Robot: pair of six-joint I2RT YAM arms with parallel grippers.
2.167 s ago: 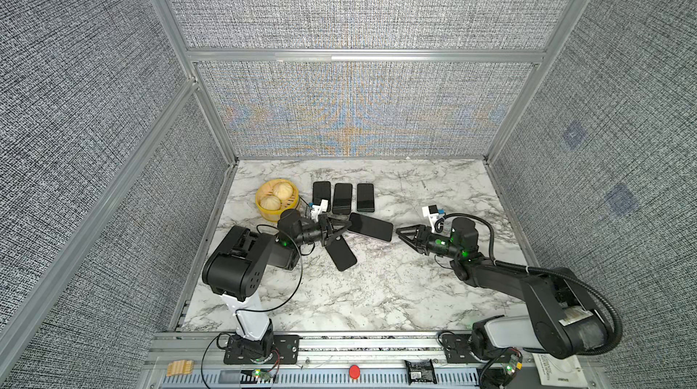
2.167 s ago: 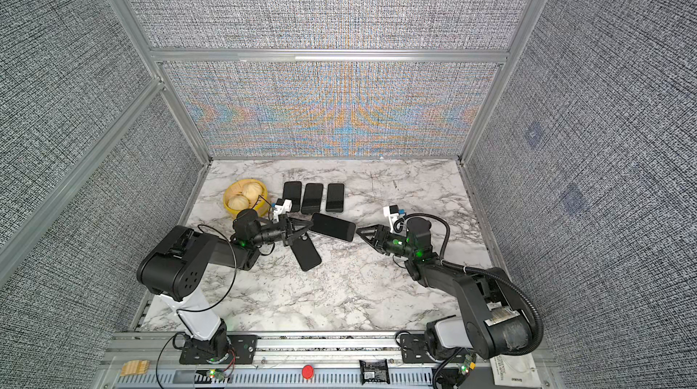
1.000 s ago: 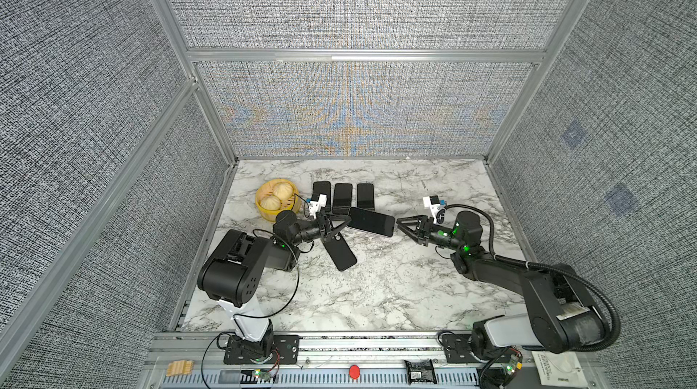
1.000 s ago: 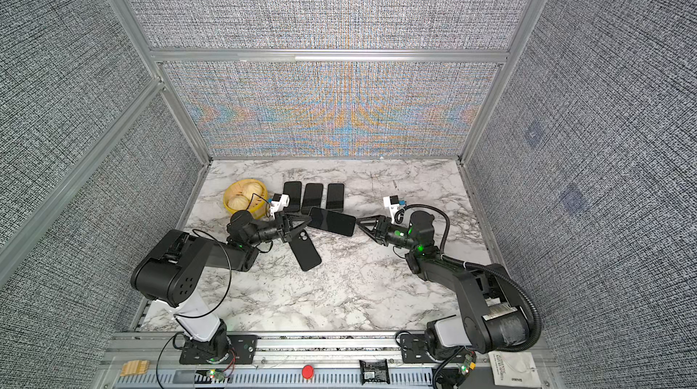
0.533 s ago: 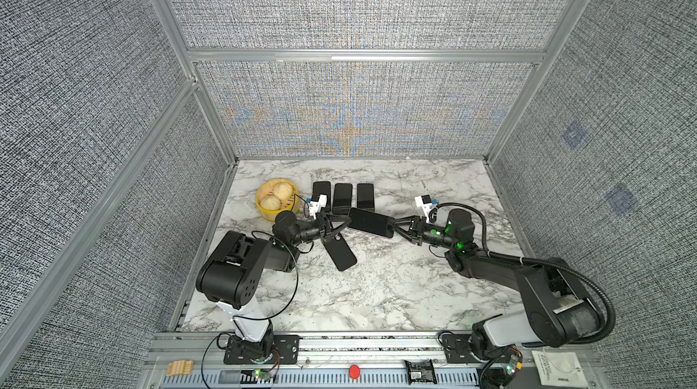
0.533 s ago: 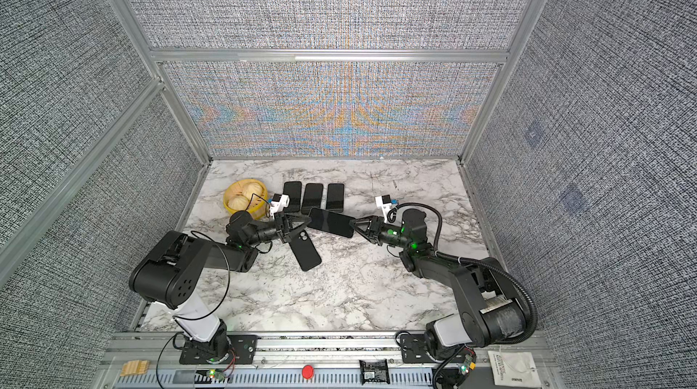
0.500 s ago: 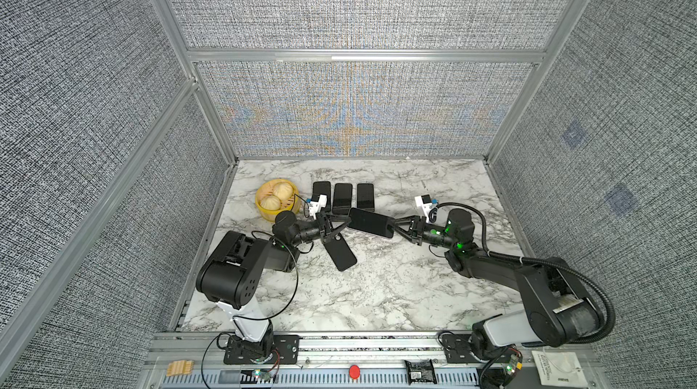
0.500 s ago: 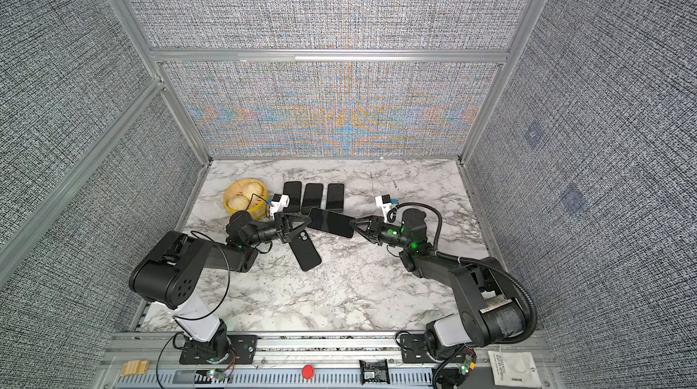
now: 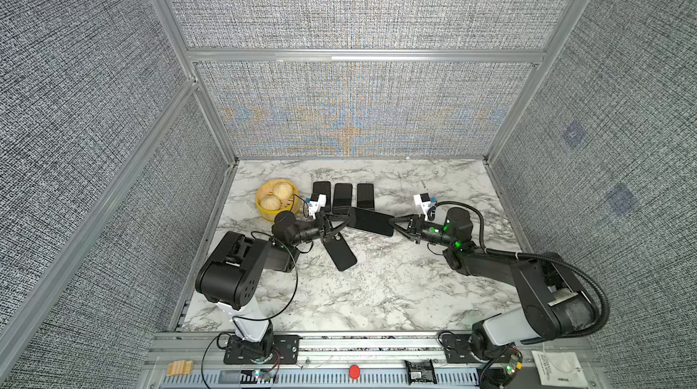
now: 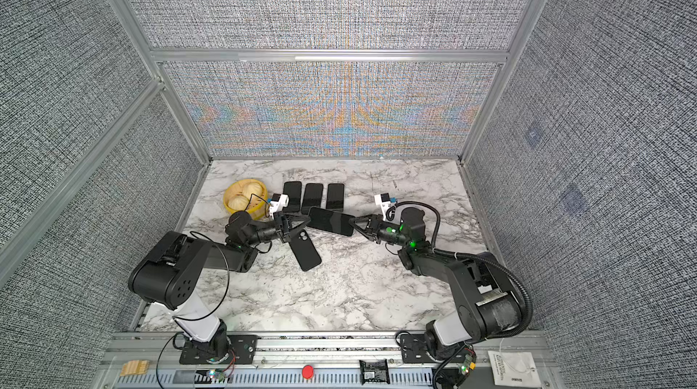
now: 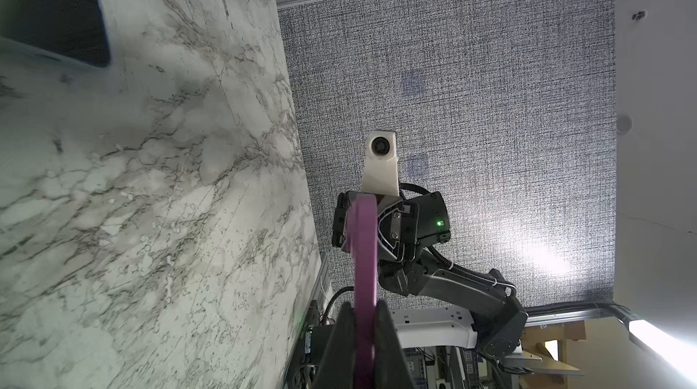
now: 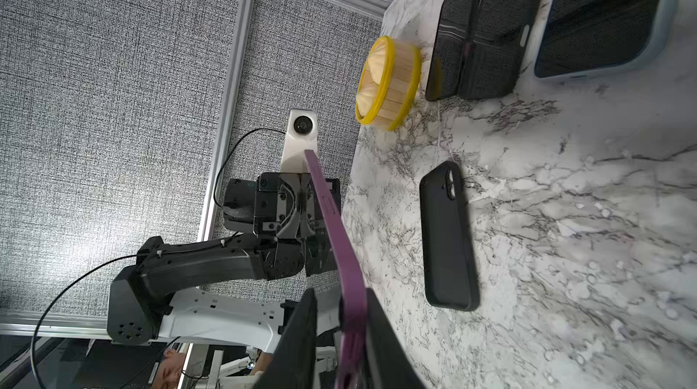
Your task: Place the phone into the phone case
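Phone off table, spanning both grippers: left gripper clamped on one end, right gripper astride other, gap showing. Long axis left-right.

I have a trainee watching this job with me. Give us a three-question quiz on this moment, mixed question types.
1. True or false: the phone lies flat on the table.
2. What is shut on the phone's end nearer the yellow basket? A) the left gripper B) a human hand C) nothing
3. Fill in: the row at the back holds ___ dark phone-shaped items.

Key: 1 false, it is held up off the table; 2 A; 3 three.
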